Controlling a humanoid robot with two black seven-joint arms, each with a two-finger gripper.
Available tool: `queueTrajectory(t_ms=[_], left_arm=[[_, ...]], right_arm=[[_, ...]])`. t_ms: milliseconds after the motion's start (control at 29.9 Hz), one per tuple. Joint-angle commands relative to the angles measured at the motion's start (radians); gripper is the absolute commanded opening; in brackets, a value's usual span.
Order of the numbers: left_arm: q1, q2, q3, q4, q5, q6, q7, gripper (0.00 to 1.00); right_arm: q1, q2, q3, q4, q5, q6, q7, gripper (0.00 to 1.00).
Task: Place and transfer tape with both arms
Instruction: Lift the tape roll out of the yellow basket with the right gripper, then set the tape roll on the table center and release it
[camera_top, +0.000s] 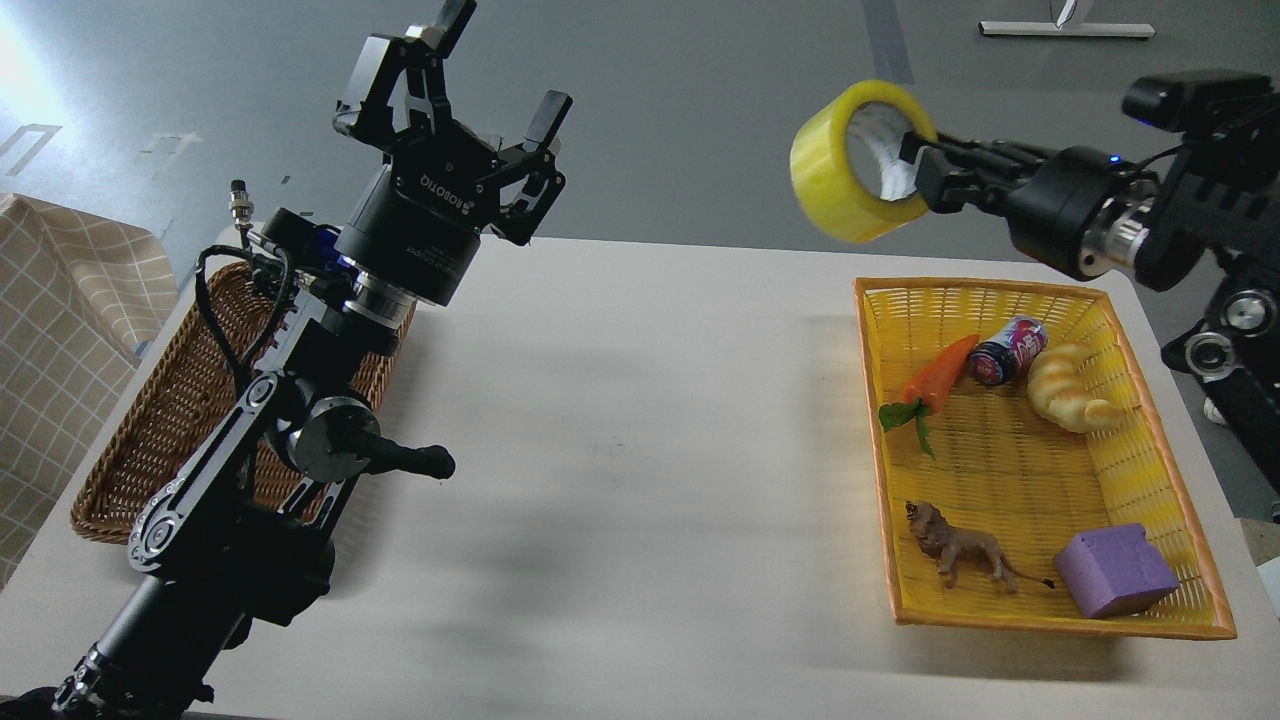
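right tool (915, 165) clamped on tape (850, 165) wall, roll held high above desk (640, 420) past yellow basket (1160, 610); left tool (490, 75) fingers apart, empty; roll looks light, stiff, slick outside, so grab opposite rim through core

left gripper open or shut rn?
Open. The left gripper points up over the table's far edge, its fingers spread apart with nothing between them.
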Motion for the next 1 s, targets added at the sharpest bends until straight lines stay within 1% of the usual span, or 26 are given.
queueTrajectory(t_ms=[0, 67, 134, 201, 301, 435, 568, 669, 869, 970], left_arm=[[0.002, 0.015, -0.003, 0.0, -0.001, -0.002, 0.0, 0.98], [0.003, 0.021, -0.001, 0.001, -0.001, -0.002, 0.0, 0.98], [0.003, 0.021, -0.004, 0.001, -0.001, -0.002, -0.002, 0.98], [0.003, 0.021, -0.006, 0.001, -0.001, -0.002, -0.003, 0.98], [0.003, 0.022, -0.006, 0.001, 0.001, -0.002, -0.002, 0.98], [0.003, 0.028, -0.006, 0.001, -0.001, -0.002, -0.003, 0.98], [0.008, 0.038, -0.006, 0.001, 0.001, -0.003, -0.005, 0.98], [0.008, 0.038, -0.007, 0.001, 0.001, -0.003, -0.006, 0.98], [0.008, 0.038, -0.009, 0.0, 0.001, -0.002, -0.008, 0.98], [0.008, 0.041, -0.01, -0.002, 0.001, -0.002, -0.008, 0.98]], right_arm=[[0.049, 0.149, -0.092, -0.094, -0.021, 0.0, -0.032, 0.05], [0.063, 0.202, -0.114, -0.133, -0.045, 0.0, -0.032, 0.05], [0.065, 0.31, -0.137, -0.215, -0.09, 0.0, -0.032, 0.05], [0.059, 0.378, -0.152, -0.267, -0.129, 0.0, -0.032, 0.05], [0.046, 0.447, -0.175, -0.312, -0.176, 0.0, -0.032, 0.05], [-0.006, 0.447, -0.212, -0.343, -0.227, 0.0, -0.032, 0.05], [-0.041, 0.447, -0.276, -0.344, -0.241, 0.0, -0.032, 0.05], [-0.066, 0.447, -0.287, -0.344, -0.241, 0.0, -0.032, 0.05], [-0.069, 0.447, -0.36, -0.344, -0.241, 0.0, -0.032, 0.04], [-0.066, 0.447, -0.362, -0.344, -0.241, 0.0, -0.032, 0.04]])
